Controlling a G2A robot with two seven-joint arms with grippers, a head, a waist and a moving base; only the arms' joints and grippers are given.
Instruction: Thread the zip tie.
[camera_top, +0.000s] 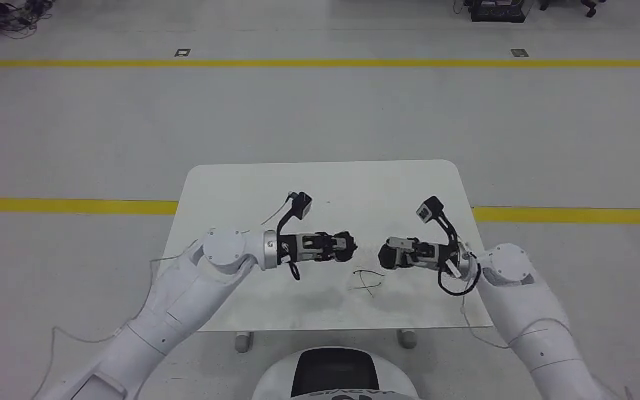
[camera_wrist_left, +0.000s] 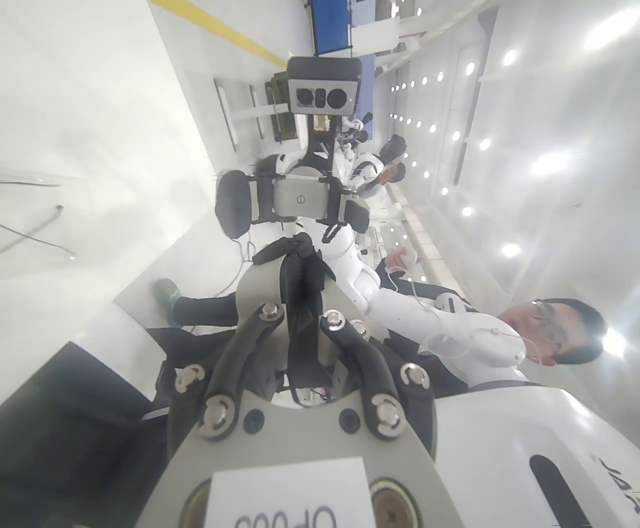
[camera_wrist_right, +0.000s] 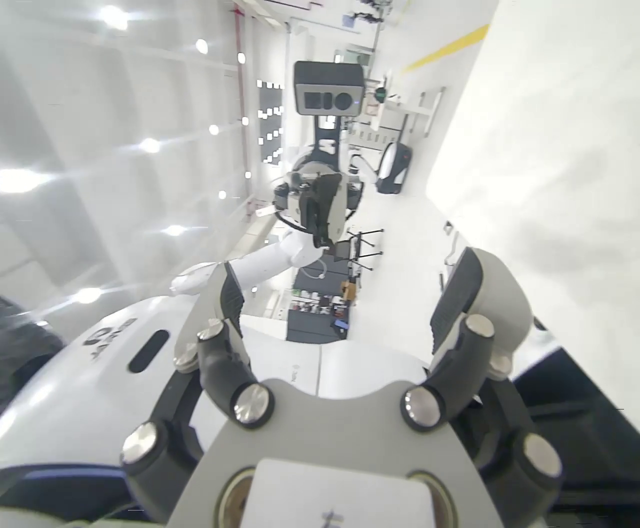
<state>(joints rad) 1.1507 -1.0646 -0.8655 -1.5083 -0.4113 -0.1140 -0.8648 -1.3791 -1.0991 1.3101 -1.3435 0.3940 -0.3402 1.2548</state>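
Observation:
A thin black zip tie (camera_top: 368, 282) lies bent on the white table (camera_top: 240, 190), just in front of the gap between my two grippers; in the left wrist view the zip tie (camera_wrist_left: 35, 239) shows as dark thin lines on the tabletop. My left gripper (camera_top: 346, 245) hovers above the table, shut, with nothing visible between its pads (camera_wrist_left: 300, 260). Facing it a short way off is my right gripper (camera_top: 386, 253), open and empty, its fingers (camera_wrist_right: 457, 290) spread wide. Each wrist view looks straight at the other gripper (camera_wrist_left: 295, 200) (camera_wrist_right: 322, 205).
The table's front edge (camera_top: 340, 328) runs close in front of the zip tie. Bare tabletop stretches toward the far side. A yellow floor line (camera_top: 90, 205) passes beside the table.

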